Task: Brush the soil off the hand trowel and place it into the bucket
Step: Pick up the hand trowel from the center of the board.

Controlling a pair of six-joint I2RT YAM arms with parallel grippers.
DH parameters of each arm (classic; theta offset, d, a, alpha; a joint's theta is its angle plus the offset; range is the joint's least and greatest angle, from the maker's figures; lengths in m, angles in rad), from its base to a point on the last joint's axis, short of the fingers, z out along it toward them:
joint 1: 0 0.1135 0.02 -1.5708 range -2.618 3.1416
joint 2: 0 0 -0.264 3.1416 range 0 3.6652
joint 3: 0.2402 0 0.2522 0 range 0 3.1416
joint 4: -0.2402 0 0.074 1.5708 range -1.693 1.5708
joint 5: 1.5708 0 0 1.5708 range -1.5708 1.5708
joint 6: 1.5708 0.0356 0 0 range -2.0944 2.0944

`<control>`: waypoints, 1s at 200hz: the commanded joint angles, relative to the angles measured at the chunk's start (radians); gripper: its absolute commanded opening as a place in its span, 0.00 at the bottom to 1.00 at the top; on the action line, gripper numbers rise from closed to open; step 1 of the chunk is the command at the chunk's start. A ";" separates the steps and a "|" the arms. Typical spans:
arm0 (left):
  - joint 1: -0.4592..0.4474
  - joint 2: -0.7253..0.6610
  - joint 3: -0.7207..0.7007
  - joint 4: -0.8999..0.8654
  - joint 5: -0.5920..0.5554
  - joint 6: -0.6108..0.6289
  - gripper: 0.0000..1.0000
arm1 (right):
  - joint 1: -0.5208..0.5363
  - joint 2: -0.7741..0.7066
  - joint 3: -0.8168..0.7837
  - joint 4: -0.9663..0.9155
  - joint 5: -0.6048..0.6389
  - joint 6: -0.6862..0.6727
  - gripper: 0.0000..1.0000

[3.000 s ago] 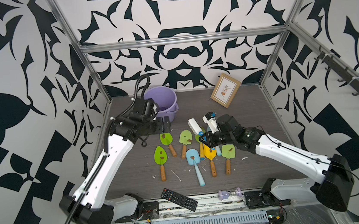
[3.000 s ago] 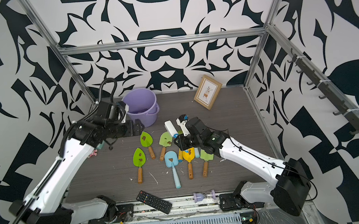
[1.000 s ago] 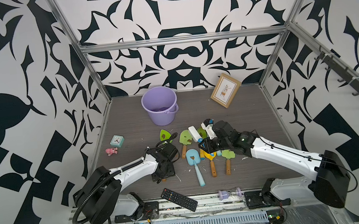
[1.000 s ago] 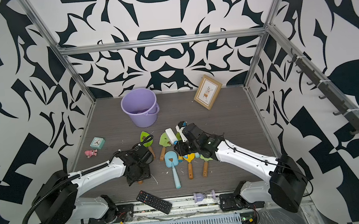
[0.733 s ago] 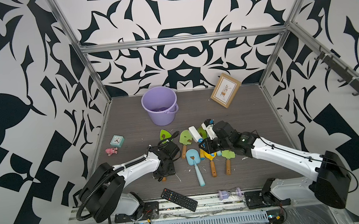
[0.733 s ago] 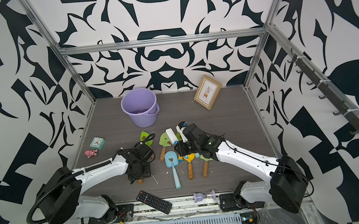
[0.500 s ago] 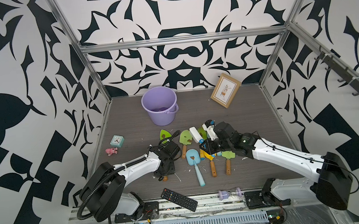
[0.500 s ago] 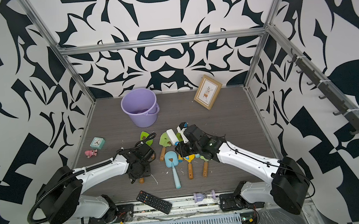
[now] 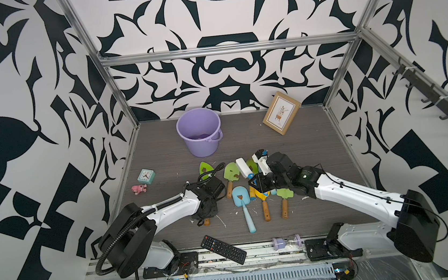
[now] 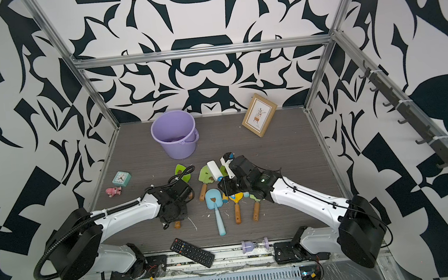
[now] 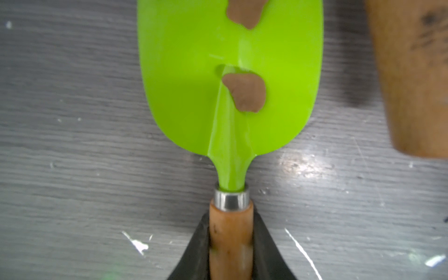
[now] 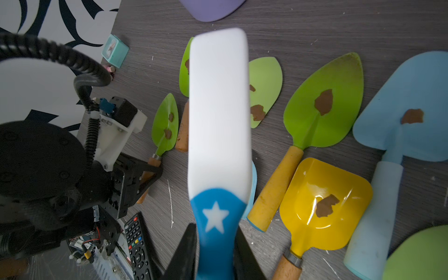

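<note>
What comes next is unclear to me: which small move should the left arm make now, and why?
Probably lift the green trowel slightly off the table toward the brush. The left claw is shut on its wooden handle, two soil clumps sit on the blade, and the right claw holds the brush close by.

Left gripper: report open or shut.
Shut: the left gripper clamps the green trowel by its wooden handle, fingers pressed on both sides.
</note>
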 commanded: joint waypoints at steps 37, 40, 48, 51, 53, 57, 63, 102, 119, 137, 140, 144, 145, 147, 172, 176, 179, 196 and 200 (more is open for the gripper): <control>0.001 -0.006 -0.009 -0.022 -0.029 0.042 0.16 | 0.005 0.008 0.020 0.019 0.025 -0.015 0.00; 0.001 -0.005 -0.006 -0.026 -0.030 0.044 0.15 | 0.005 0.009 0.020 0.019 0.023 -0.015 0.00; 0.001 -0.004 0.000 -0.028 -0.034 0.049 0.13 | 0.005 0.010 0.020 0.019 0.023 -0.015 0.00; 0.001 -0.004 0.001 -0.029 -0.034 0.051 0.12 | 0.005 0.011 0.020 0.019 0.022 -0.015 0.00; 0.001 -0.004 0.001 -0.028 -0.033 0.052 0.11 | 0.005 0.011 0.020 0.019 0.022 -0.014 0.00; 0.001 -0.002 0.001 -0.028 -0.032 0.054 0.09 | 0.005 0.011 0.020 0.019 0.023 -0.015 0.00; 0.001 -0.001 0.005 -0.027 -0.031 0.060 0.07 | 0.007 0.011 0.020 0.021 0.023 -0.014 0.00; 0.000 -0.040 0.081 -0.138 -0.014 0.124 0.00 | 0.028 0.037 0.066 -0.032 -0.023 -0.042 0.00; 0.000 -0.112 0.125 -0.223 0.009 0.148 0.00 | 0.062 0.062 0.125 -0.109 -0.030 -0.078 0.00; 0.000 -0.183 0.183 -0.310 0.025 0.155 0.00 | 0.101 0.096 0.188 -0.171 -0.028 -0.114 0.00; 0.000 -0.188 0.191 -0.320 0.029 0.157 0.00 | 0.108 0.104 0.197 -0.175 -0.029 -0.118 0.00; 0.000 -0.193 0.203 -0.339 0.041 0.159 0.00 | 0.116 0.110 0.208 -0.181 -0.032 -0.121 0.00; 0.000 -0.193 0.206 -0.346 0.045 0.159 0.00 | 0.117 0.112 0.210 -0.181 -0.033 -0.122 0.00; 0.000 -0.196 0.212 -0.356 0.048 0.159 0.00 | 0.122 0.115 0.215 -0.182 -0.034 -0.122 0.00; 0.000 -0.196 0.296 -0.485 0.054 0.164 0.00 | 0.187 0.154 0.290 -0.218 -0.014 -0.152 0.00; 0.000 -0.193 0.310 -0.507 0.055 0.165 0.00 | 0.197 0.158 0.297 -0.220 -0.013 -0.155 0.00; 0.000 -0.195 0.321 -0.522 0.058 0.170 0.00 | 0.202 0.161 0.303 -0.220 -0.014 -0.155 0.00; 0.000 -0.201 0.374 -0.592 0.070 0.199 0.00 | 0.229 0.170 0.319 -0.203 -0.013 -0.156 0.00; 0.000 -0.201 0.383 -0.610 0.073 0.208 0.00 | 0.233 0.175 0.323 -0.204 -0.013 -0.159 0.00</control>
